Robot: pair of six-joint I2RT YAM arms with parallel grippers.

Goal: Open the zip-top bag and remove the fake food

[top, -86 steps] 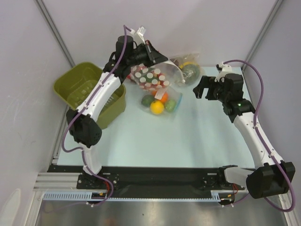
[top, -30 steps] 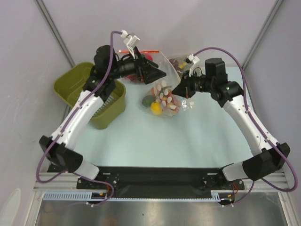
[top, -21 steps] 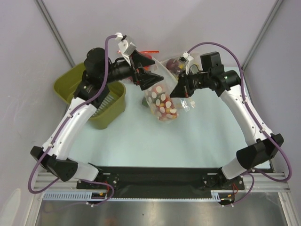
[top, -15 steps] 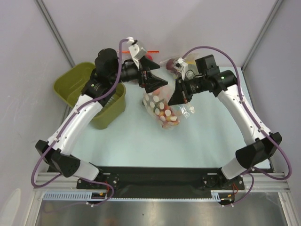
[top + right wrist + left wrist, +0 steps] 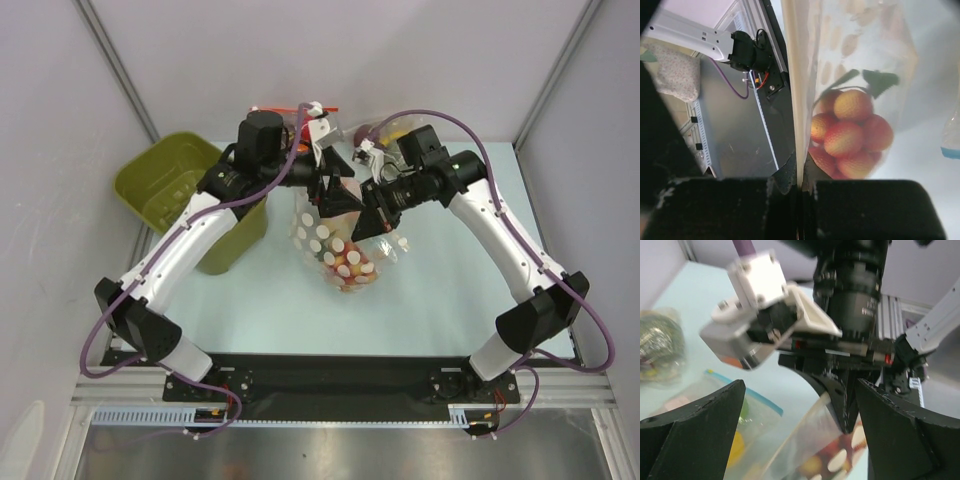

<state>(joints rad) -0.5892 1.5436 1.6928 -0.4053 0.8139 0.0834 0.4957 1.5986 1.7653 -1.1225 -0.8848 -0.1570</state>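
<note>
The zip-top bag point(image 5: 322, 242), clear with whitish oblong marks, hangs above the table's middle. My right gripper point(image 5: 370, 220) is shut on its top edge; in the right wrist view the jaws point(image 5: 801, 186) pinch the pale zip strip. The fake food point(image 5: 850, 137), red strawberry-like pieces with dark green bits, sits bunched in the bag's bottom point(image 5: 347, 268). My left gripper point(image 5: 338, 193) is open just left of the right one. In the left wrist view its fingers point(image 5: 695, 435) stand wide on both sides of the bag's upper edge point(image 5: 812, 432), touching nothing.
An olive-green bin point(image 5: 175, 185) stands at the back left, by my left arm. Clear bags of round fruit point(image 5: 385, 128) and a red-zip bag point(image 5: 300, 108) lie at the back. A blue-strip bag of fruit point(image 5: 742, 417) lies under my left gripper.
The right gripper has carried the bag nearer and left, so it hangs over the middle. The open left gripper has swung nearer and closed in beside it.
</note>
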